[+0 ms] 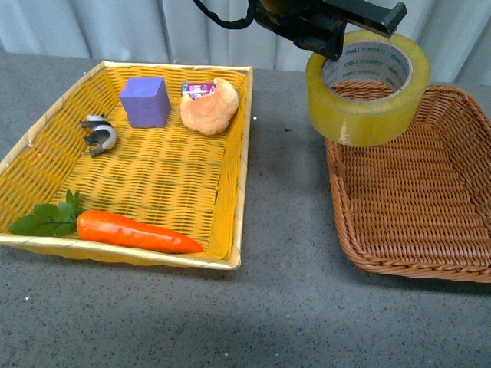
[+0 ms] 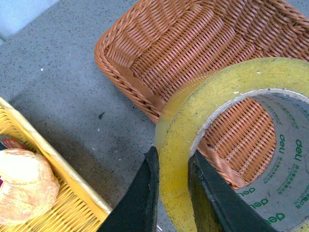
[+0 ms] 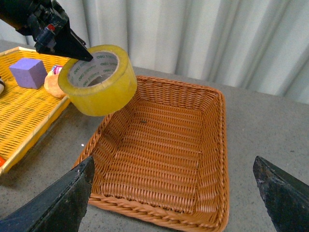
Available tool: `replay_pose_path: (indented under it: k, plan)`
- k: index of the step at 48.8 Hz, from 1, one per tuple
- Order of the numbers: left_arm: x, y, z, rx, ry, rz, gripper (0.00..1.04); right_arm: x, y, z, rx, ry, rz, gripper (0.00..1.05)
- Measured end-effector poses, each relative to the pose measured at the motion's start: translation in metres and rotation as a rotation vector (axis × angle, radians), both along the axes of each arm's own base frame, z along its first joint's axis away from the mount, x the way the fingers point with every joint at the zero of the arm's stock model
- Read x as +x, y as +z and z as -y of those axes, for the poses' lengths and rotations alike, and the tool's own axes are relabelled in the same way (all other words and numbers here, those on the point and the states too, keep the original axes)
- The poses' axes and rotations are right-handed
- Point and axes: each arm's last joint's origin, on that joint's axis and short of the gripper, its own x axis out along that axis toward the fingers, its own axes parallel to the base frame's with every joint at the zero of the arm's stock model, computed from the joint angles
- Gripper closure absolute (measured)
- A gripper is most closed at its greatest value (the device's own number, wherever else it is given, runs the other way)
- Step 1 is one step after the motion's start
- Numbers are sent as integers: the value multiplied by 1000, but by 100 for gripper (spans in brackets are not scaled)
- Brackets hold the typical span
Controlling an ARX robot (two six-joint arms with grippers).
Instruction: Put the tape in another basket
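Tape, a wide roll of translucent yellow packing tape (image 1: pixel 368 96), hangs above the far left corner of the orange-brown woven wicker basket (image 1: pixel 341 226). Your left gripper (image 2: pixel 173 154) pinches the roll's wall, one finger inside the core and one outside. Your right gripper (image 3: pixel 171 193) is spread wide, holding nothing, in front of the same basket.
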Motion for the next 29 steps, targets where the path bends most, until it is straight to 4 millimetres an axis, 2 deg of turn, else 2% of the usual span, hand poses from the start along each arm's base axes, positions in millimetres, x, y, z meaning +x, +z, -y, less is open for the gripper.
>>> replay_pose_path:
  k: [8,13,22,29]
  plan:
    - [0,0,0,0,0,0,91,38,25,4,15,34,-48,9]
    - [0,0,0,0,0,0,91,77,39,9,49,22,-151,9]
    - [0,0,0,0,0,-1,91,143,43,10,135,73,-360,9]
    - [0,0,0,0,0,-1,91,175,43,1,128,97,-411,9]
